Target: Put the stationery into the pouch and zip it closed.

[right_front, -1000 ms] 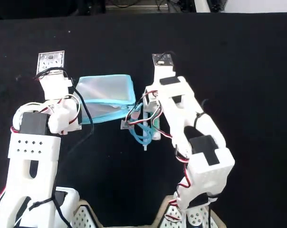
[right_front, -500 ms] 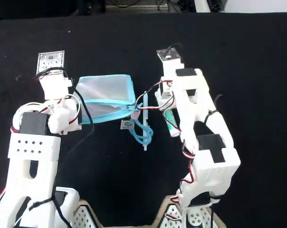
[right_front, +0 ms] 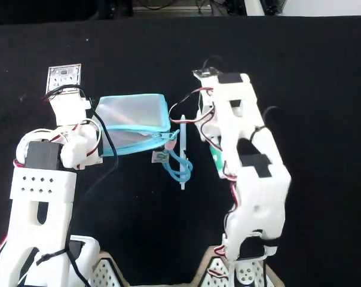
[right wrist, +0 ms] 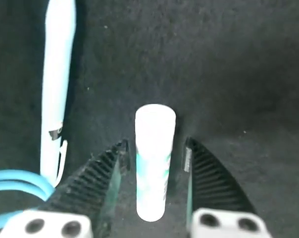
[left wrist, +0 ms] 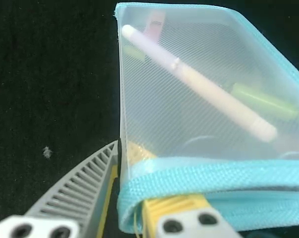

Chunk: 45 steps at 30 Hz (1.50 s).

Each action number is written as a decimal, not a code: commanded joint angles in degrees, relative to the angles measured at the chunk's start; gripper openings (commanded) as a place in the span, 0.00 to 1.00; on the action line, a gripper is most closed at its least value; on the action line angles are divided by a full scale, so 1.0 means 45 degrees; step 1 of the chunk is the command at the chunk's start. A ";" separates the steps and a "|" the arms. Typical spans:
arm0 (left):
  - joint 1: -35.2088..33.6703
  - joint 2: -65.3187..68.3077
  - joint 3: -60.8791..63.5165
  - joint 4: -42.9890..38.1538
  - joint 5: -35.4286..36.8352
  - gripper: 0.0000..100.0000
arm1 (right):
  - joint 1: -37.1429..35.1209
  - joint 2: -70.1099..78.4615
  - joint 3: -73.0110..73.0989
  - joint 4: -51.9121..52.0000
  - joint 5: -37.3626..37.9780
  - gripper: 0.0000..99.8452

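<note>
The translucent pouch (right_front: 134, 121) with teal edging lies left of centre, its zipped side toward the arms. A pale pen (left wrist: 199, 84) and green pieces show through its mesh (left wrist: 189, 124). My left gripper (left wrist: 124, 148) is shut on the pouch's corner, also seen from above (right_front: 95, 149). A white-and-green tube (right wrist: 155, 124) lies on the black table, and my right gripper (right wrist: 155, 148) stands open astride it, a small gap on each side. In the high view the tube (right_front: 217, 159) peeks out under the right arm. A light-blue pen (right_front: 182, 149) lies between tube and pouch.
Blue loops (right_front: 179, 170), like scissor handles, lie by the pen, close to the pouch's zipper pull and its small tag (right_front: 160, 156). The loops (right wrist: 13, 186) and the pen (right wrist: 58, 84) also show beside my right gripper. A white plate at the back left is part of my left arm.
My right arm has swung away from the pouch's zipper end and the blue loops, over to the white-and-green tube, and now straddles it. The left arm and pouch have kept still.
</note>
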 commanded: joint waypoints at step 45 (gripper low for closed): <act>-0.0147 0.0078 0.0049 0.0059 0.0020 0.03 | -0.0703 -0.7609 0.0381 0.1836 0.0098 0.01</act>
